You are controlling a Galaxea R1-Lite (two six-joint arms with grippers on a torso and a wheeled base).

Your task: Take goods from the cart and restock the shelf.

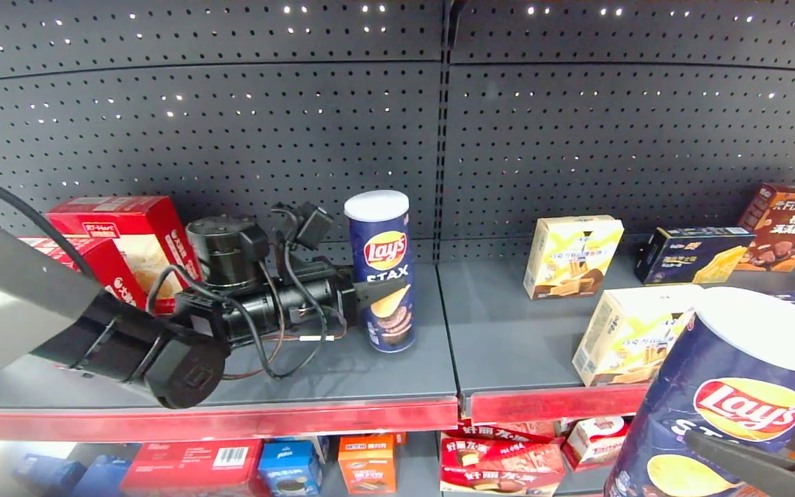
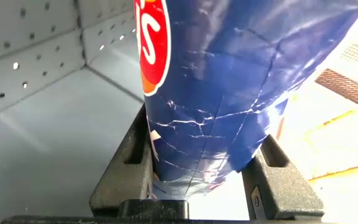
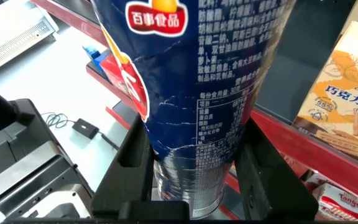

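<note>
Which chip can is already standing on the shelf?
The left can, upright on the shelf in the left gripper; the right gripper holds the other can before its edge.

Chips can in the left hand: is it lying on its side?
No, the can stands upright on the shelf, lid up, left hand around it.

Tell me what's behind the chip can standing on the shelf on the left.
The perforated back panel rises behind the chip can. No goods show past its edges; the strip directly behind it is covered by the can itself.
</note>
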